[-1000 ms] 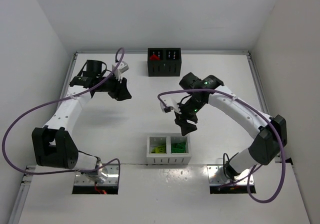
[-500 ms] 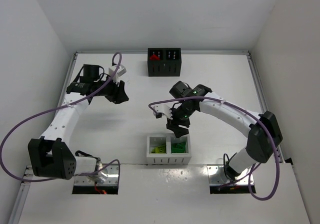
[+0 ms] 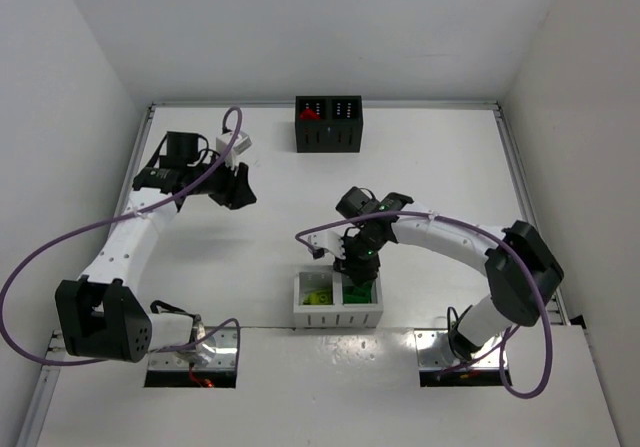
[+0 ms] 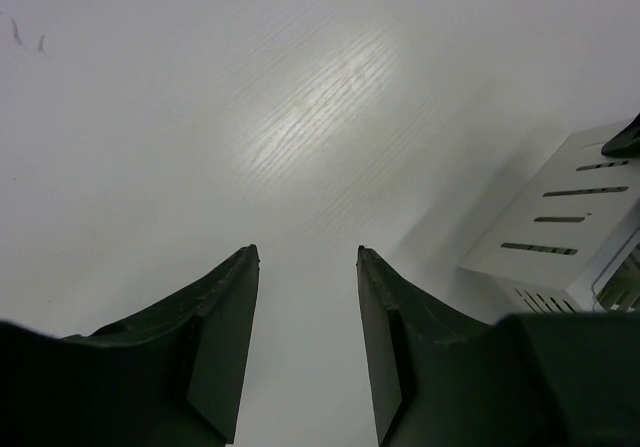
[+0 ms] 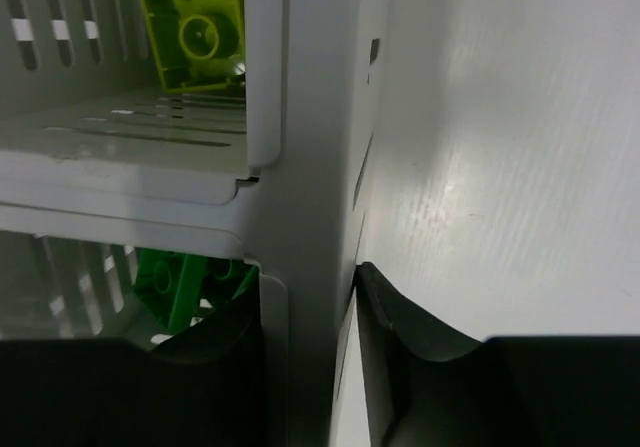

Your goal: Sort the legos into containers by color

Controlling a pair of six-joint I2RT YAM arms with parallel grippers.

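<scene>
Straddling the far wall of the white box (image 3: 337, 318), the right gripper (image 5: 308, 297) clamps it, probably to shift it; the left gripper (image 4: 305, 259) hangs, fingers apart

Top cam: high over the near edge, looking down on the whole table (image 3: 450, 157). Left wrist: low, angled forward across bare tabletop, with a white box (image 4: 560, 232) corner at its right edge. Right wrist: right up against that box's wall (image 5: 310, 167), probably looking down along it. All three views share the box (image 3: 338, 319).
</scene>
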